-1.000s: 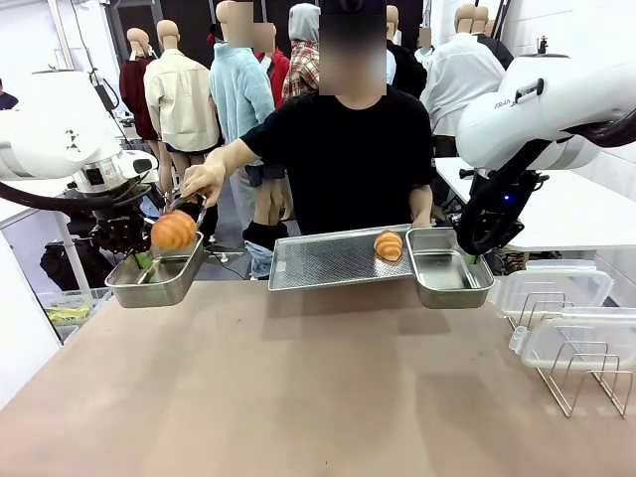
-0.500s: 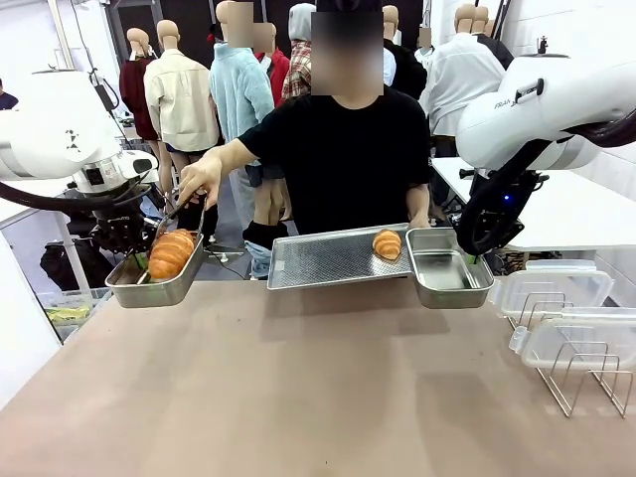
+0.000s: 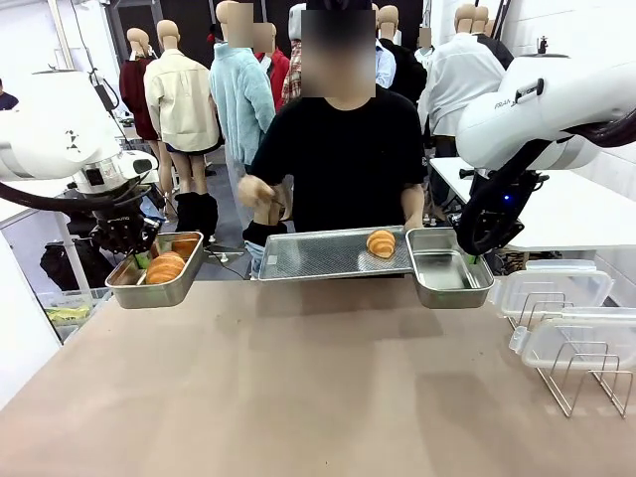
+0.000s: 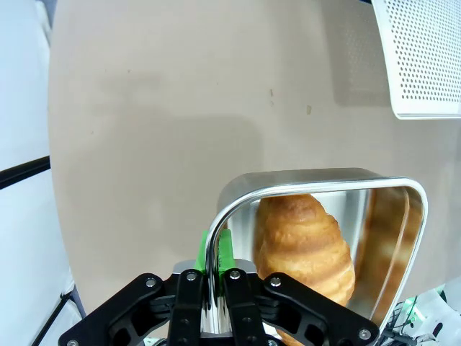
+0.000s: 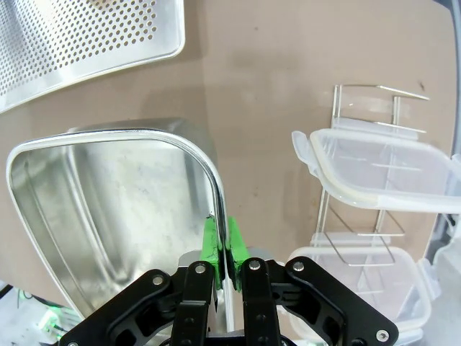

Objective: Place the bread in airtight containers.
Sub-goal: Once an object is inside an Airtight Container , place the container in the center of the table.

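A golden croissant-shaped bread (image 3: 166,266) (image 4: 302,243) lies inside the left steel container (image 3: 149,288) (image 4: 389,189), which my left gripper (image 3: 139,260) (image 4: 215,268) holds by its rim, shut. A second bread (image 3: 381,242) rests on the perforated steel tray (image 3: 318,256) held by the person. My right gripper (image 3: 471,256) (image 5: 224,249) is shut on the rim of the right steel container (image 3: 449,270) (image 5: 86,209), which has no bread in it. The person's hand (image 3: 256,191) with tongs hovers above the tray's left end.
Clear plastic lids (image 3: 556,288) (image 5: 374,173) stand in a wire rack (image 3: 581,373) at the table's right edge. The brown tabletop (image 3: 318,388) spreads wide below the containers. The tray's corner (image 4: 425,58) shows in the left wrist view.
The person lowered the bread with the tongs into the left container, let it go and drew the hand back toward the tray. Both grippers stayed still.
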`<state>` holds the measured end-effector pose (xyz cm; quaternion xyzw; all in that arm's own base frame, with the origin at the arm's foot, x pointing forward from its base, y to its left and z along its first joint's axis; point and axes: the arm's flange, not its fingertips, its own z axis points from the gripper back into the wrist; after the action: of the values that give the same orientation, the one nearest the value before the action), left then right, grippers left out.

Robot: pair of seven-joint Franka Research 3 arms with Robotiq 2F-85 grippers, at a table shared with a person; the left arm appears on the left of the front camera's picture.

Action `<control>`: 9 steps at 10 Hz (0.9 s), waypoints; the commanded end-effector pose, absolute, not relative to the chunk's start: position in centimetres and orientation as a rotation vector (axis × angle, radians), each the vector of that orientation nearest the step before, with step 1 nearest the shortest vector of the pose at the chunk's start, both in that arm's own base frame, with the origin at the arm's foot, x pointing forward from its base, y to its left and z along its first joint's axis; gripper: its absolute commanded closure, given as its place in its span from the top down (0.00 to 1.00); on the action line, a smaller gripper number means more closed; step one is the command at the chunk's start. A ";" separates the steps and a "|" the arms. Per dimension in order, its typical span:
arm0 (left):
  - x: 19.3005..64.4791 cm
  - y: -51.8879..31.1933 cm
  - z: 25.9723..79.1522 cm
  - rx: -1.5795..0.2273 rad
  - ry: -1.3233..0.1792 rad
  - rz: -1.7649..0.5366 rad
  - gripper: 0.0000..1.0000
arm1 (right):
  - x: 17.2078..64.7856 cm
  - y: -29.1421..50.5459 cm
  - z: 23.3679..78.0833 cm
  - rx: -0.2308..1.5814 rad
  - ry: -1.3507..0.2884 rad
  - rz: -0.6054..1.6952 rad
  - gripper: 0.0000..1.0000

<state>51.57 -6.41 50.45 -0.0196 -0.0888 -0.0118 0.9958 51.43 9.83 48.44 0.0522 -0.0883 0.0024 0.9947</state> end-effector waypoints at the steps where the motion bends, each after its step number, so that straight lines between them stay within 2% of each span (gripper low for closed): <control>1: 51.4 -6.1 50.6 -0.026 -0.201 -0.028 0.00 | 51.3 9.8 48.8 0.106 -0.184 0.004 0.00; 9: 51.4 -6.1 50.6 -0.026 -0.201 -0.028 0.00 | 51.3 9.8 48.8 0.106 -0.184 0.004 0.00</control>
<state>51.56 -6.41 50.42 -0.0195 -0.0885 -0.0118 0.9958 51.43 9.83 48.44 0.0522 -0.0883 0.0024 0.9947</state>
